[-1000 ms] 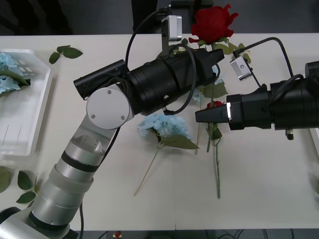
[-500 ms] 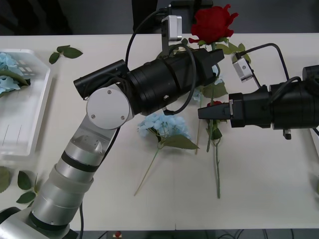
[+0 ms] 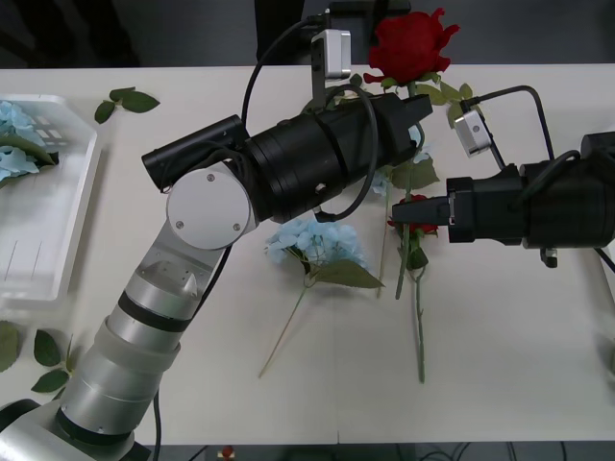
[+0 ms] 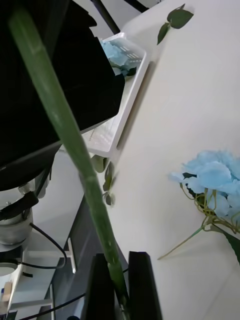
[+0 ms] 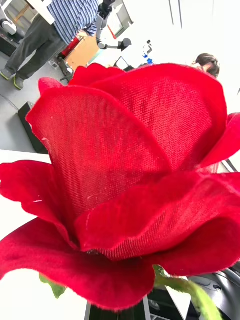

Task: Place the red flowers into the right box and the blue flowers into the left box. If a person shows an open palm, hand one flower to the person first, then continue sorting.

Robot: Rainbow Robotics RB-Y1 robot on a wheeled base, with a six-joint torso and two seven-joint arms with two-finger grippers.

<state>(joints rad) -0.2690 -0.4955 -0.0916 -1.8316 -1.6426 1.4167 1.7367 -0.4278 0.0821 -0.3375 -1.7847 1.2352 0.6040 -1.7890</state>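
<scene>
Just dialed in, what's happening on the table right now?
The left gripper holds a red rose up by its stem near the table's far edge. The right gripper is shut on a green stem beside the roses at the table's middle. A blue hydrangea lies loose nearby; another is in the left box.

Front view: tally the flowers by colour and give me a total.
Red flowers: 2, one raised at the far edge, one head mid-table.
Blue flowers: 2 sure, one on the table, one cluster in the left box; partly hidden blue may be more.
Total: 4 sure.
</scene>
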